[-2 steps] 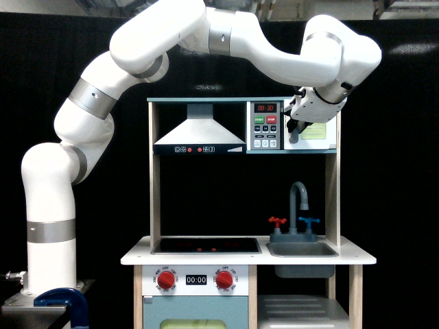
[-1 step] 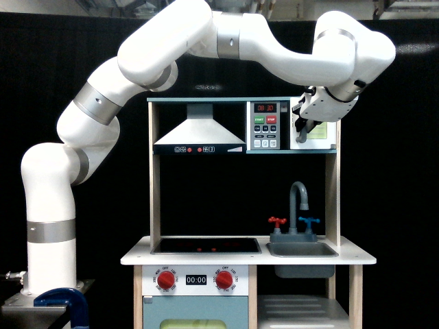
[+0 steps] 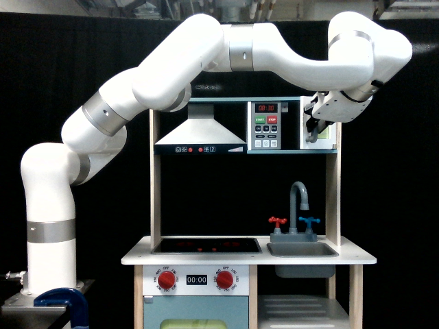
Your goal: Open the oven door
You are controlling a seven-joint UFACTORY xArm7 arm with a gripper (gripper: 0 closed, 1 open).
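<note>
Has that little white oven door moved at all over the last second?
Yes. The oven door has swung open toward the exterior view's right, leaving a dark gap beside the fixed button panel. The gripper is at its handle.

We are seeing the gripper (image 3: pixel 313 130) covering most of the oven door (image 3: pixel 326 134), so its handle and the fingers' grip are staying unclear to us; the lower blue door (image 3: pixel 195 319) is running off the picture's bottom edge

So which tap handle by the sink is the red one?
The red handle is the one on the exterior view's left of the grey faucet; the handle on the other side is blue.
</note>
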